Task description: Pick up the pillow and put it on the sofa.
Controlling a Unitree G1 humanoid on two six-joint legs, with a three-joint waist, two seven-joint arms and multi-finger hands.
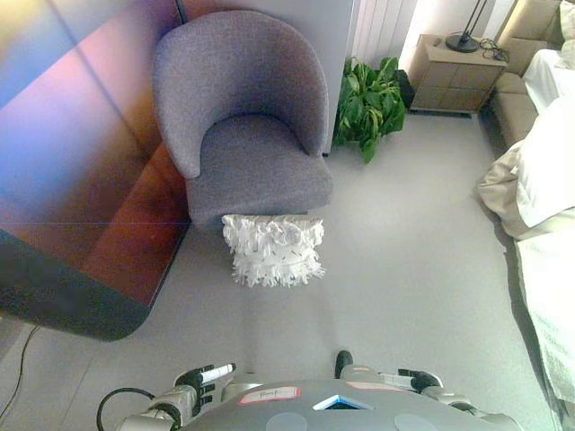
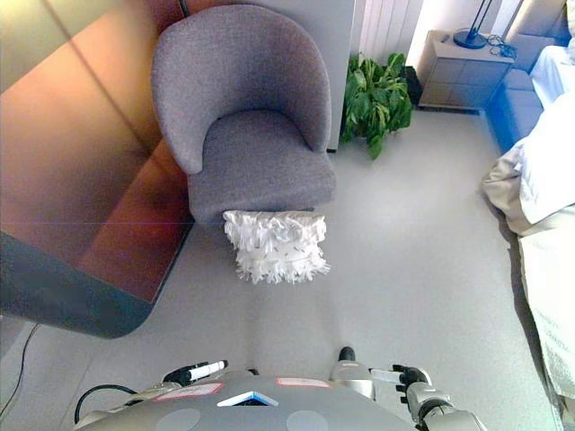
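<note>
A white fringed pillow lies on the pale grey floor, its back edge touching the front base of a grey tub-shaped sofa chair whose seat is bare. Both robot hands hang low at the bottom of the view, well apart from the pillow. The left hand shows at lower left with its white-tipped fingers stretched out straight and holding nothing. The right hand shows at lower right, its fingers likewise extended and relaxed, gripping nothing. To the chair's right stands a leafy green plant, with a wooden nightstand beyond it. White bedding drapes over the bed at the right edge.
</note>
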